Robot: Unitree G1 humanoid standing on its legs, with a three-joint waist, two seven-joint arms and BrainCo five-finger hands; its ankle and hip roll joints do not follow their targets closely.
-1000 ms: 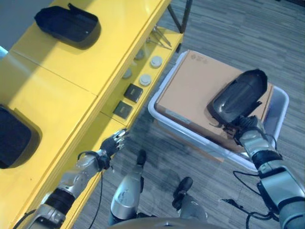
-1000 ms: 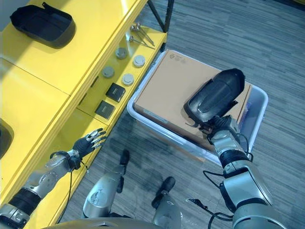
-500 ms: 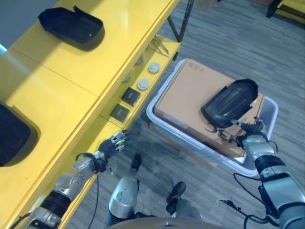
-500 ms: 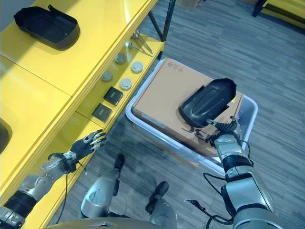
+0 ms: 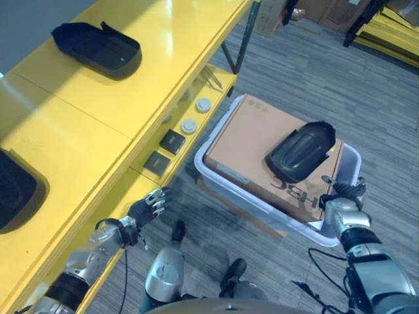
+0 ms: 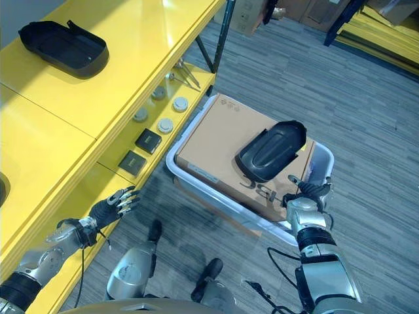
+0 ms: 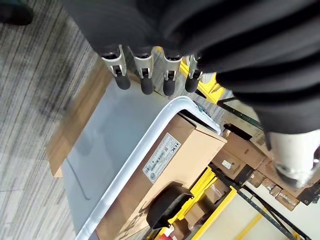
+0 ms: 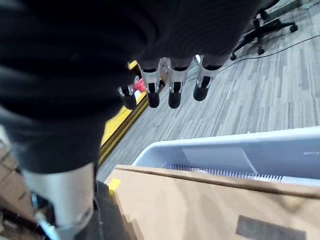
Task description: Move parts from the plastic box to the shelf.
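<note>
Head views show the black part (image 5: 300, 152) lying on the cardboard box (image 5: 262, 147) inside the plastic box (image 6: 190, 186); right wrist view adds that the right hand (image 5: 340, 195) has straight fingers (image 8: 172, 85) holding nothing. A second ago that hand gripped the part; now it has released it and sits at the box's near corner. Left hand (image 5: 145, 208) hangs relaxed and empty beside the yellow shelf (image 5: 98, 118), open floor (image 5: 366, 98) beyond.

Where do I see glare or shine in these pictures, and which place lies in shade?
Left eye view: a bright glare streak lies on the yellow shelf top, beside the black part on the shelf. Right eye view: the second black part, lying on the cardboard box, carries a soft sheen; the lower shelf level looks shaded.
</note>
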